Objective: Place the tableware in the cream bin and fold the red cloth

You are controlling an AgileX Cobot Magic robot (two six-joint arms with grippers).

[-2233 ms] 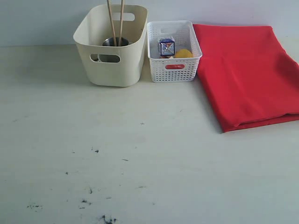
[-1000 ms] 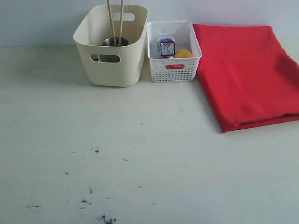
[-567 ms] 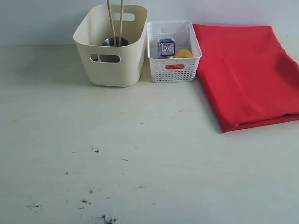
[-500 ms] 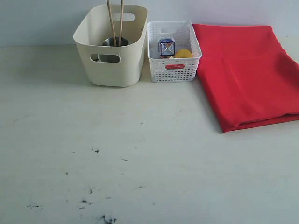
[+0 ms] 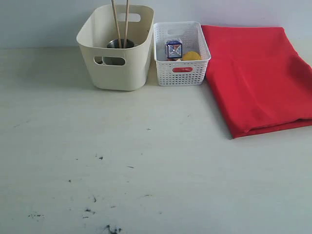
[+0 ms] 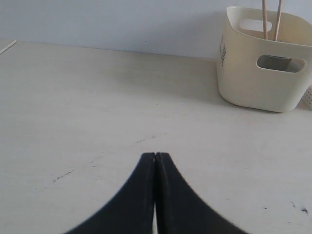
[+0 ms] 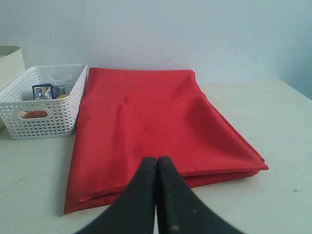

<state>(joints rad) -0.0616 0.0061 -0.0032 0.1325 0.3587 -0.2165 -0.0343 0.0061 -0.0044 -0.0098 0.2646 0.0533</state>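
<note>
The cream bin (image 5: 117, 75) hides most of the steel cup (image 5: 121, 44).

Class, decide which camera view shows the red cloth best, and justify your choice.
The right wrist view: the whole red cloth lies in frame, its folded layers visible. The exterior view crops it at the right; the left wrist view misses it.
</note>
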